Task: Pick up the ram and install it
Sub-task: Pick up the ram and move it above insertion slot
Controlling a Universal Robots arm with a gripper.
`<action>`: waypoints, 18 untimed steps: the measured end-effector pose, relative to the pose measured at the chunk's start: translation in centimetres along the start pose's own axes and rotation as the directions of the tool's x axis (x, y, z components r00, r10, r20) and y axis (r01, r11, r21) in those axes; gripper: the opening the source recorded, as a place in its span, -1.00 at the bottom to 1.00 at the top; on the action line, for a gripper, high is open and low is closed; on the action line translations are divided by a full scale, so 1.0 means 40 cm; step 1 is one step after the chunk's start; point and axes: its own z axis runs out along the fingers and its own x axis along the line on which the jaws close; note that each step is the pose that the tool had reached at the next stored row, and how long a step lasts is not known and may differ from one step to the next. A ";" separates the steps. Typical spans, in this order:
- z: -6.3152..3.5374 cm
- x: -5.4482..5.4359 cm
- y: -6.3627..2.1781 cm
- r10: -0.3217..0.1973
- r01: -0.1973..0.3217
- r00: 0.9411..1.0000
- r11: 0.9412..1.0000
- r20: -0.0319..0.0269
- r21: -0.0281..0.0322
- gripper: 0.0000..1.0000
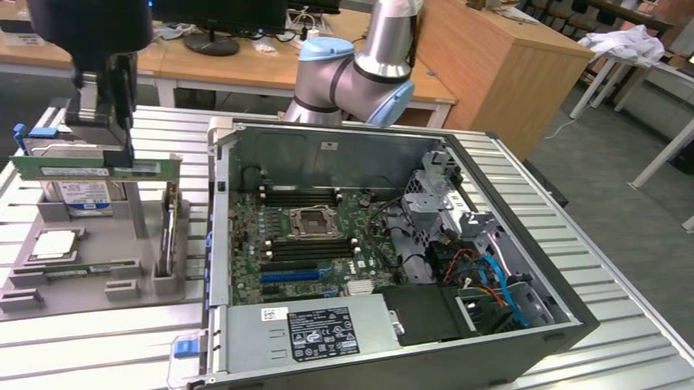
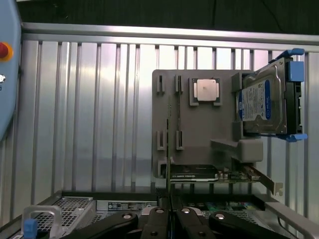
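Your claw (image 1: 106, 153) is clamped nearly shut on the ram (image 1: 54, 168), gripping its top edge near mid-length, so the stick hangs just under the fingers, above the tray (image 1: 109, 244). In the exterior view its long axis runs 9 to 3 o'clock, and the slots (image 1: 309, 195) in the case (image 1: 564, 325) lie between 3 and 4 o'clock from it

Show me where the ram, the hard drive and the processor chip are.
ram (image 1: 152, 168), exterior view, bare green board near the end on that view's right.
hard drive (image 2: 260, 99), wrist view, its blue and white label.
processor chip (image 2: 208, 90), wrist view, centre of its metal lid.
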 end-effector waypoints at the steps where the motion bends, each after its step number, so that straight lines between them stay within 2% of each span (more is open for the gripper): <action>1: 0.000 0.000 -0.006 0.000 0.000 1.000 1.000 0.000 0.000 -0.76; 18: -0.005 0.001 -0.109 0.000 0.000 1.000 1.000 0.000 0.000 -0.76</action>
